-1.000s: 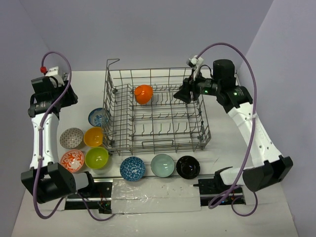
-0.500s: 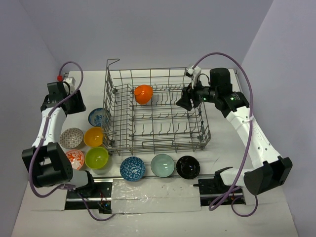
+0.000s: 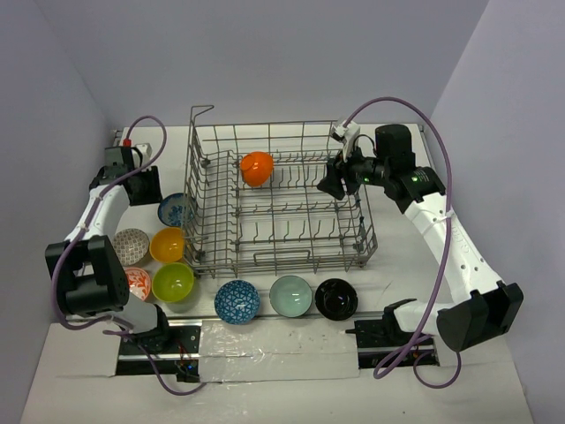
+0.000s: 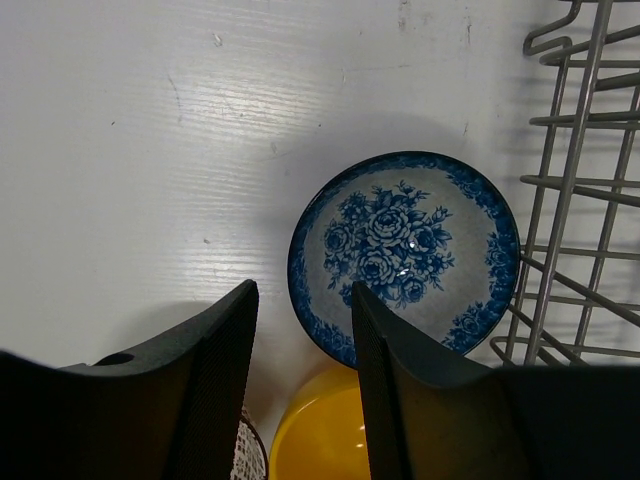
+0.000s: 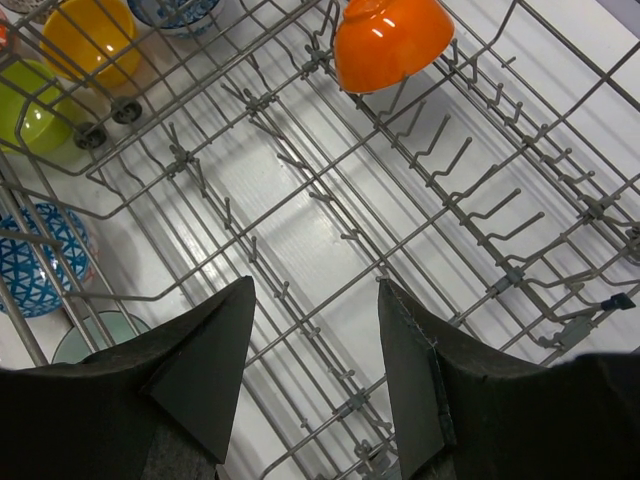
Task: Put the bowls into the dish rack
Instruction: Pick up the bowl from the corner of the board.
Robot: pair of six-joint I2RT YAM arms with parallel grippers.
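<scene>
An orange bowl [image 3: 257, 168] [image 5: 390, 40] rests tilted among the tines at the back of the grey wire dish rack [image 3: 366, 240] [image 5: 300, 230]. The other bowls stand on the table: blue floral [image 3: 174, 210] [image 4: 410, 250], yellow [image 3: 168, 245] [image 4: 320, 430], white-patterned [image 3: 129, 246], red-and-white [image 3: 134, 283], lime green [image 3: 173, 283], blue geometric [image 3: 237, 301], pale teal [image 3: 291, 295] and black [image 3: 336, 299]. My left gripper [image 3: 146, 184] [image 4: 303, 290] hangs open just above the blue floral bowl's left rim, holding nothing. My right gripper [image 3: 332, 183] [image 5: 315, 288] is open and empty over the rack's right side.
The rack's left wall [image 4: 580, 200] stands right beside the blue floral bowl. A raised wire loop [image 3: 201, 112] sticks up at the rack's back left corner. Purple cables arch over both arms. A taped strip [image 3: 265, 340] runs along the near table edge.
My left arm has swung right and inward, from the table's far left to over the blue floral bowl. The right gripper has shifted only slightly above the rack.
</scene>
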